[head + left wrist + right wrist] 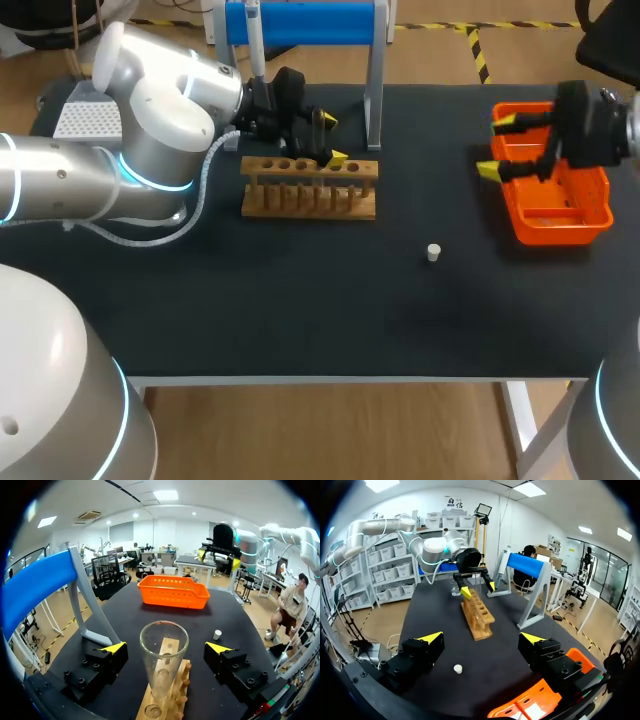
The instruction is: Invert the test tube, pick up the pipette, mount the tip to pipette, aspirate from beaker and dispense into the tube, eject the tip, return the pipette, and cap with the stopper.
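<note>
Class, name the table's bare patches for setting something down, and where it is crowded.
Free: the wide strip between wooden rack and the near table edge; the gap between rack and orange basket, save the white stopper. Crowded: around the rack, at the left pincer.

Long wooden test tube rack [310, 190] sits mid-table with the left gripper [333, 140] over its back edge. The small white stopper [433, 252] is right of it, nearer the front. The orange plastic basket [560, 225] is farther right, under the right gripper [497, 146].

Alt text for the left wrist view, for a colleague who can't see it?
A clear test tube stands mouth-up in the wooden rack between the open fingers of the left gripper, touching neither. Beyond sit a white stopper and an orange basket.
</note>
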Controlling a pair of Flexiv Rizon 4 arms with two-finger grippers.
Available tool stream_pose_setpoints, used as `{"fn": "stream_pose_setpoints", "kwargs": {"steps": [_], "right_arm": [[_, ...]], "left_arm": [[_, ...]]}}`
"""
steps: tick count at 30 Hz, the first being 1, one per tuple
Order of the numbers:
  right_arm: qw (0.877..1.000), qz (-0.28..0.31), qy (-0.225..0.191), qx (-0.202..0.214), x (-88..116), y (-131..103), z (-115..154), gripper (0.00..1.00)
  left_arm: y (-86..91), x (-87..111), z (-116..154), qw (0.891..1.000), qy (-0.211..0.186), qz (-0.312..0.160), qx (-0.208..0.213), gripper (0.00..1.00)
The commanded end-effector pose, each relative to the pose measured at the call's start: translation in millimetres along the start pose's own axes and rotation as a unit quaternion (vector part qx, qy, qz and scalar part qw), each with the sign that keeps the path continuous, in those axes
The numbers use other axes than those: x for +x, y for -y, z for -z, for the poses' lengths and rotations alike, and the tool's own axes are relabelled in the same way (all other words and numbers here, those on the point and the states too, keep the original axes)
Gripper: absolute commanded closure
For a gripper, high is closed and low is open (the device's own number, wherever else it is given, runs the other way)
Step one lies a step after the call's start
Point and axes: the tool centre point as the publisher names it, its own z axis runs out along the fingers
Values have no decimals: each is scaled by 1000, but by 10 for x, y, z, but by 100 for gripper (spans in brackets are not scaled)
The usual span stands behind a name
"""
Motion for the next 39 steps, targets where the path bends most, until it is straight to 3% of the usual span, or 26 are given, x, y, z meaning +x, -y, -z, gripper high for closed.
{"fn": "stream_pose_setpoints", "kwargs": {"steps": [1, 10, 15, 26, 39], "right_arm": [[1000, 0, 14, 3, 268, 214, 96, 0], [999, 6, 22, 36, 512, 653, -170, 0], [999, -6, 20, 40, 536, 815, -341, 0], [998, -17, 16, 51, 552, 1021, -611, 0], [998, -22, 10, 66, 645, 1093, -830, 3]], "left_arm": [[0, -9, 3, 1000, -2, 0, -1, 0], [0, -9, 3, 1000, -2, 0, -1, 0], [0, -9, 3, 1000, -2, 0, -1, 0], [0, -9, 3, 1000, -2, 0, -1, 0], [0, -9, 3, 1000, -2, 0, -1, 0]]}}
